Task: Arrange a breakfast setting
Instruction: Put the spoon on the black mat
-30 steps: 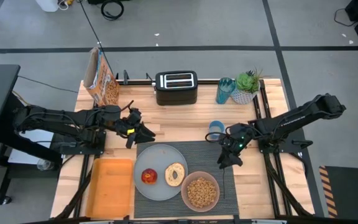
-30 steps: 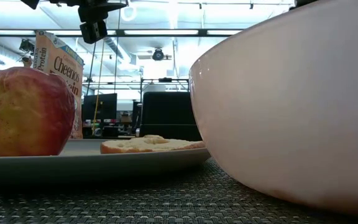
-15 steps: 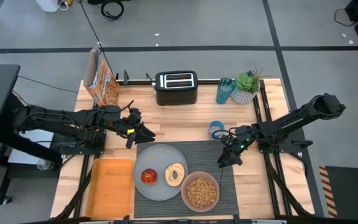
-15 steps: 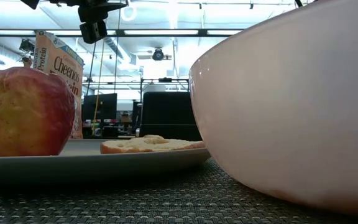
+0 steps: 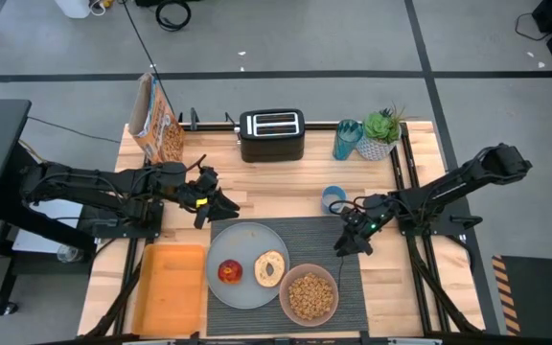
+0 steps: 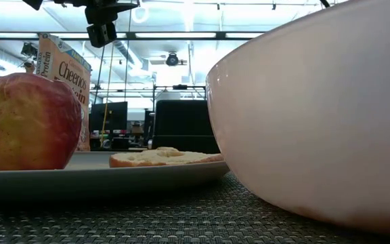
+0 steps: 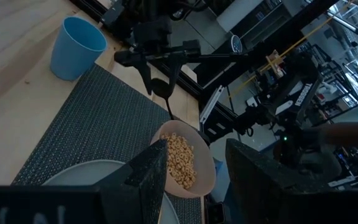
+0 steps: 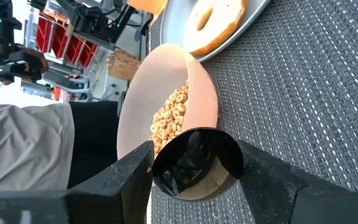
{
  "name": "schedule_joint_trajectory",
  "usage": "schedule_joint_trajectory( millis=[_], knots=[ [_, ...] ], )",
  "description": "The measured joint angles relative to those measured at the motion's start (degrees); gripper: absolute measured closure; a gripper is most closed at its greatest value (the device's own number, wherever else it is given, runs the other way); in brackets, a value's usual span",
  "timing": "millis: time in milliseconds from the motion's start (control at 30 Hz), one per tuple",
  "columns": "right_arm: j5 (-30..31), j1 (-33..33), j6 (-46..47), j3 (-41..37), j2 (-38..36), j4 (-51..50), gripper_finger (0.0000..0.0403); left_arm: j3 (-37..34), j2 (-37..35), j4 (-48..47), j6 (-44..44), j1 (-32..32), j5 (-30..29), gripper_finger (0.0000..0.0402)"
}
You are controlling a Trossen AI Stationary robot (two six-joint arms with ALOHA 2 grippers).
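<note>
A dark striped placemat (image 5: 324, 235) carries a grey plate (image 5: 247, 237) with a red apple (image 5: 230, 272) and a bagel (image 5: 270, 267). A pinkish bowl (image 5: 310, 270) of brown cereal (image 5: 310, 297) sits near-right of the plate. My right gripper (image 5: 345, 246) is low over the mat's right part, just far of the bowl, shut on a dark spoon (image 7: 161, 90). My left gripper (image 5: 226, 204) hovers open and empty above the mat's far left corner. My right gripper pinches the spoon's bowl end (image 8: 194, 163) between its two fingers, one on each side. The fingers come slanting down from the table's right. The handle (image 7: 169, 111) runs on toward the near edge beside the pink bowl; whether it rests on the mat, I cannot tell.
An orange tray (image 5: 171, 287) lies left of the mat. A black toaster (image 5: 271, 134), cereal box (image 5: 156, 125), teal glass (image 5: 346, 139) and potted plant (image 5: 379, 132) stand along the far edge. A blue cup (image 5: 332, 198) stands just beyond the mat's far edge.
My right gripper has dipped a little with the spoon. Nothing else has moved.
</note>
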Motion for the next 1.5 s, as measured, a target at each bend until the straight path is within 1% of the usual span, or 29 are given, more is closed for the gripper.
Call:
schedule_joint_trajectory(
  millis=[167,400,567,700,767,867,1033,1133,1233,1367,1500],
  knots=[
    [-0.1,0.0,0.0,0.0,2.2,2.5,0.0179,0.0,0.0,0.0,0.0,0.0,0.0,0.023],
    [-1.0,0.0,0.8,0.0,8.1,9.2,0.018,0.0,0.0,0.0,0.0,0.0,0.0,0.023],
    [-1.7,-0.1,1.6,0.0,11.0,12.5,0.018,0.0,0.0,0.0,0.0,0.0,0.0,0.023],
    [-1.6,-0.1,4.7,-3.0,12.8,18.6,0.018,0.0,0.0,0.0,0.0,0.0,0.3,0.023],
    [-0.3,-0.1,6.7,-5.4,13.1,22.7,0.018,0.0,0.0,0.0,0.0,0.0,0.8,0.023],
    [1.4,-0.1,7.7,-7.3,13.1,26.0,0.018,0.0,0.0,0.0,0.0,0.0,1.1,0.023],
    [1.4,-0.1,6.9,-7.8,13.1,25.7,0.0175,0.0,0.0,0.0,0.2,0.0,1.1,0.023],
    [1.0,-0.1,6.8,-7.9,13.1,22.9,0.0171,0.0,0.0,0.0,0.3,0.1,1.1,0.023],
    [-1.1,-0.1,6.8,-7.9,13.1,19.3,0.0166,0.0,0.0,0.0,0.5,0.1,1.1,0.023],
    [-2.8,-0.1,5.1,-7.9,13.1,16.9,0.0149,0.0,0.0,0.0,0.5,0.1,1.1,0.023],
    [-2.2,-0.5,2.9,-7.9,13.1,16.8,0.0125,0.0,0.0,0.0,0.5,0.1,1.1,0.023]
  ],
)
